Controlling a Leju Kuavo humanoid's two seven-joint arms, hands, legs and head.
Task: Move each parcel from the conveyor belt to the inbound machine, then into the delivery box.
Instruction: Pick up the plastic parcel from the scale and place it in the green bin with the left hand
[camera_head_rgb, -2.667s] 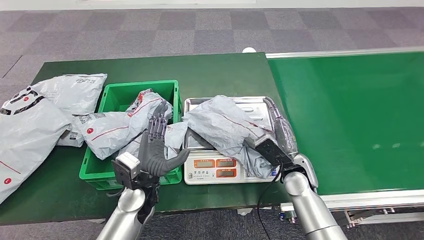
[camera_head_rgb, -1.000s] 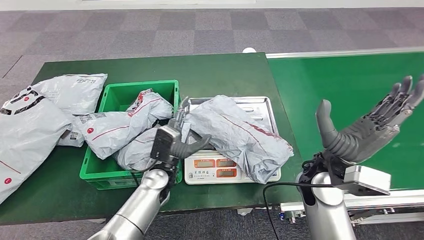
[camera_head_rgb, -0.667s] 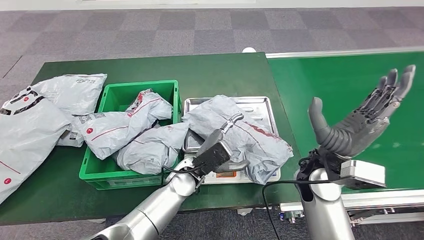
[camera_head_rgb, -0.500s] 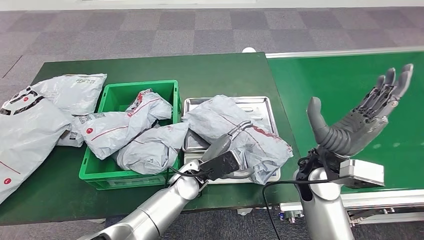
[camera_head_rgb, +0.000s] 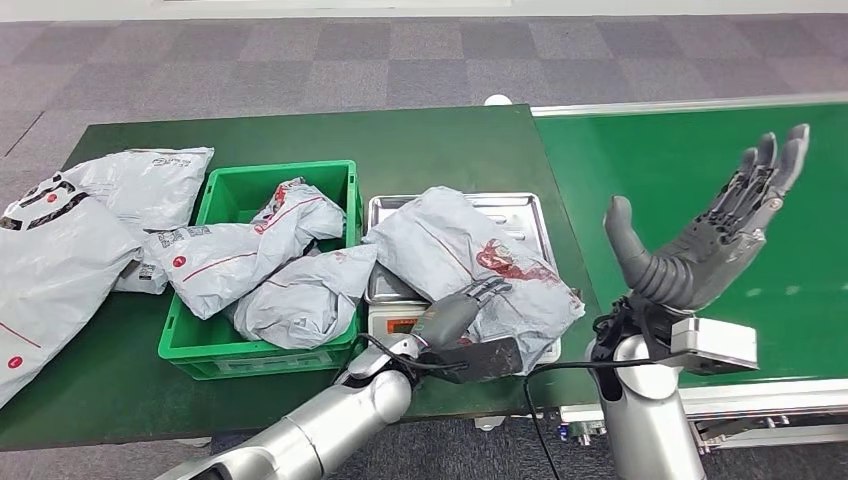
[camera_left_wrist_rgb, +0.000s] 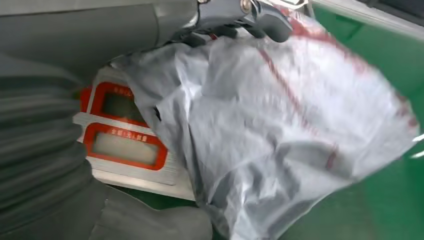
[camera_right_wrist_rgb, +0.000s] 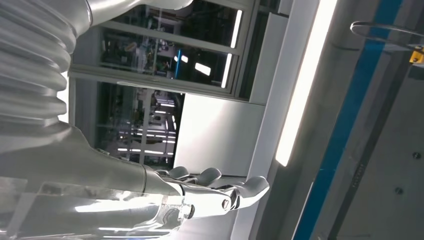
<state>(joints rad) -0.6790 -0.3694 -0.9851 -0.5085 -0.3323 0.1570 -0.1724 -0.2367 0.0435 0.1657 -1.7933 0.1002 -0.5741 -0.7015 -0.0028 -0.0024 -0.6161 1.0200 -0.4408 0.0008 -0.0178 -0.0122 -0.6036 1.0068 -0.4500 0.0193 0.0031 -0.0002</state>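
A crumpled grey parcel (camera_head_rgb: 455, 250) with red marks lies on the metal tray (camera_head_rgb: 522, 207) of the inbound scale. My left hand (camera_head_rgb: 462, 330) reaches across the scale's front to the parcel's near edge. Its fingers (camera_left_wrist_rgb: 240, 10) lie over the parcel (camera_left_wrist_rgb: 290, 125) and its thumb (camera_left_wrist_rgb: 150, 222) sits below, still apart. My right hand (camera_head_rgb: 700, 245) is raised palm-up over the near edge of the green conveyor belt (camera_head_rgb: 700, 160), fingers spread and holding nothing; in the right wrist view the hand (camera_right_wrist_rgb: 210, 192) points at the ceiling. The green delivery box (camera_head_rgb: 225, 195) holds three grey parcels (camera_head_rgb: 240, 255).
The scale's red-framed displays (camera_left_wrist_rgb: 125, 145) face me under the parcel's front. More grey parcels (camera_head_rgb: 70, 230) are piled on the dark green table (camera_head_rgb: 440, 145) left of the box. The belt surface is bare in view.
My left hand left the box, swung right along the scale's front and reached the parcel's near edge. The right hand let go of the parcel and rose palm-up, holding nothing.
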